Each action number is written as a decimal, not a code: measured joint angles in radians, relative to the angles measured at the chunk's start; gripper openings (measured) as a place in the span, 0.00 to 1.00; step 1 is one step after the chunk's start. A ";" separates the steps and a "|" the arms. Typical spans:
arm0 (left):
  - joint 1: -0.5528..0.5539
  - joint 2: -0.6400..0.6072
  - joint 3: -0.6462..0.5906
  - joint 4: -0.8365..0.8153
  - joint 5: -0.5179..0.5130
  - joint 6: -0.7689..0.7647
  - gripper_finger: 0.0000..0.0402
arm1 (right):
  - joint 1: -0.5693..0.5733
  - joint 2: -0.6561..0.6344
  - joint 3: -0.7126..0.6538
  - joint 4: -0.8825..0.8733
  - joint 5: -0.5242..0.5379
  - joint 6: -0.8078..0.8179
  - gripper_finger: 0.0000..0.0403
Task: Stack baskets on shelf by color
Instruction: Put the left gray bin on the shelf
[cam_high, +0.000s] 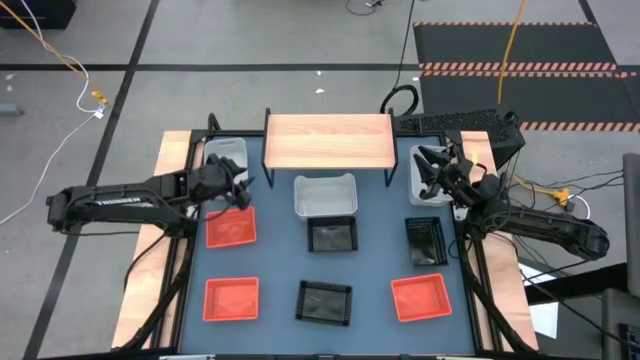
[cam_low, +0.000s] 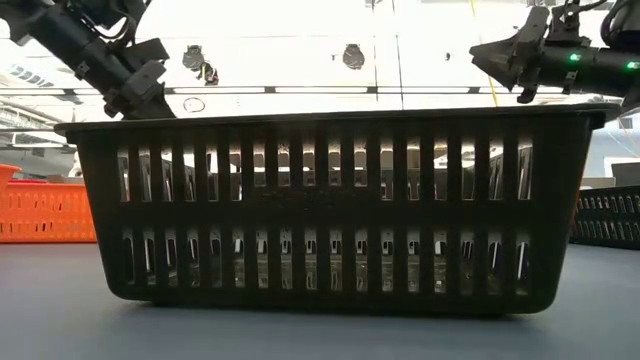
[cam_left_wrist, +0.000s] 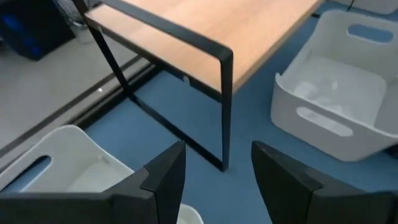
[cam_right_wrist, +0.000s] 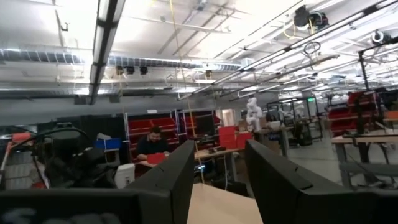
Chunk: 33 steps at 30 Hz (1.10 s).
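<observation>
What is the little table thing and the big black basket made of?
The shelf looks like pale wood with visible grain on thin black legs, probably metal. The black basket looks like moulded plastic: matte, with even slots cut through its walls.

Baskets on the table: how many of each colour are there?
White baskets: 3
Black baskets: 3
Red baskets: 3
Total: 9

The blue-topped table (cam_high: 275, 265) carries the bare wooden shelf (cam_high: 328, 140) at its far edge, three white baskets (cam_high: 325, 195), three black baskets (cam_high: 325, 301) and three red baskets (cam_high: 231, 299).
</observation>
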 joint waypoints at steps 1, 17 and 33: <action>-0.005 -0.001 0.000 -0.009 0.001 -0.004 0.46 | 0.000 0.003 0.000 -0.002 -0.002 0.000 0.34; 0.117 0.063 0.000 -0.215 0.012 -0.183 0.52 | -0.002 0.014 0.000 0.035 -0.007 -0.042 0.35; 0.147 0.178 0.000 -0.169 0.161 0.037 0.43 | -0.002 0.014 0.000 -0.017 -0.011 -0.027 0.35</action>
